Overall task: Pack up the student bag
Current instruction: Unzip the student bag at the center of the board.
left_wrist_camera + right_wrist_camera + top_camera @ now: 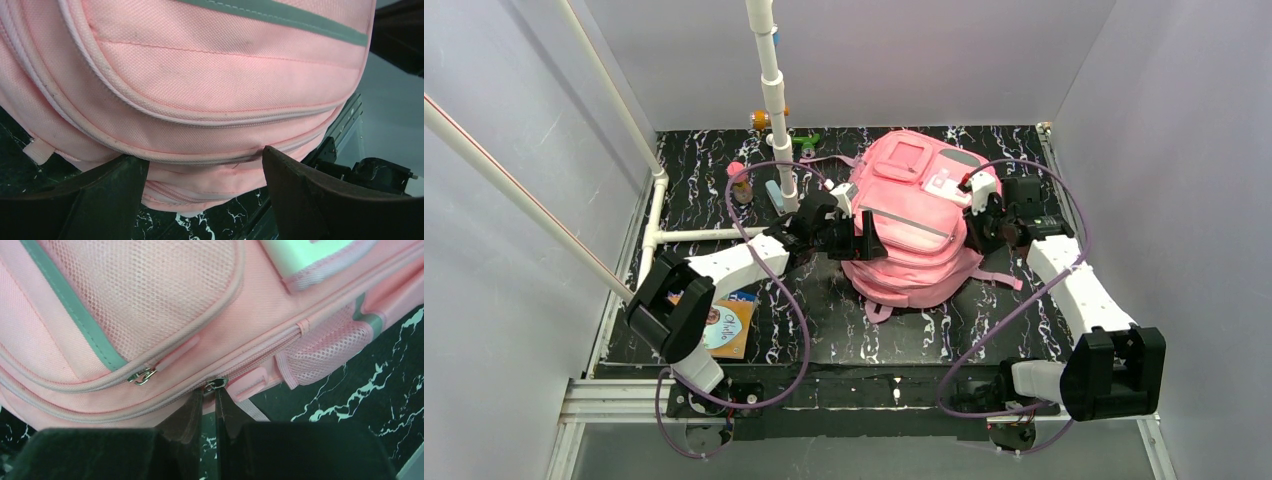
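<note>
Two grippers are waiting at the bag (914,230), one on each side. The bag is lying flat on the table (824,320), toward the back and middle, front up, its long way running from the arms to the far wall. The right gripper (979,215) is sitting at the bag's right edge with its fingers nearly together, and it seems to be nipping a zip pull (215,385) right at its tips, so that arm is nearest the zip. The left gripper (864,240) is spreading wide, holding nothing, its fingers touching the bag's left edge. The bag is looking pink and puffy, with grey stripes and mesh pockets.
</note>
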Controlling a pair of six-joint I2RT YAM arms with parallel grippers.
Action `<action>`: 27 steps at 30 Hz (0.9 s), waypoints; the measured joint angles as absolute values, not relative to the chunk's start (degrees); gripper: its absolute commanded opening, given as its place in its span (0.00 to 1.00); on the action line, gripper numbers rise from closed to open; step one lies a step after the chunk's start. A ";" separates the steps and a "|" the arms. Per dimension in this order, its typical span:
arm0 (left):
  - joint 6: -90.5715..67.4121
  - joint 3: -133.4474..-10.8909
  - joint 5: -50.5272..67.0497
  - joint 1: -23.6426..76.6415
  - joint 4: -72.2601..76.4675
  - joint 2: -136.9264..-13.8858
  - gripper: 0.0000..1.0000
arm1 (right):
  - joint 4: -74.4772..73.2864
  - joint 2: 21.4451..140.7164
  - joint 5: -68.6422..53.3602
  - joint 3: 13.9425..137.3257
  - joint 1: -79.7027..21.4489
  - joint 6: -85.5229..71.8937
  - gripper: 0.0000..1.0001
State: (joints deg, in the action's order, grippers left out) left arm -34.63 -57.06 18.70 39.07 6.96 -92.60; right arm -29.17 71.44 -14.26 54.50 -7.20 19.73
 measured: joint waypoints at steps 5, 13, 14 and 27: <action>-37.17 -57.14 17.76 39.05 10.02 -94.39 0.80 | -35.48 70.46 -8.43 55.02 -11.86 18.33 0.01; -36.60 -57.14 16.71 39.03 12.43 -95.18 0.73 | -41.91 69.76 -3.95 55.83 -16.73 17.96 0.01; -36.49 -57.12 16.73 39.05 12.47 -95.18 0.70 | -42.04 69.73 -3.64 55.83 -16.88 17.91 0.01; -36.18 -49.67 19.75 42.92 12.69 -86.19 0.63 | -40.77 69.76 -0.78 55.44 -17.32 14.96 0.01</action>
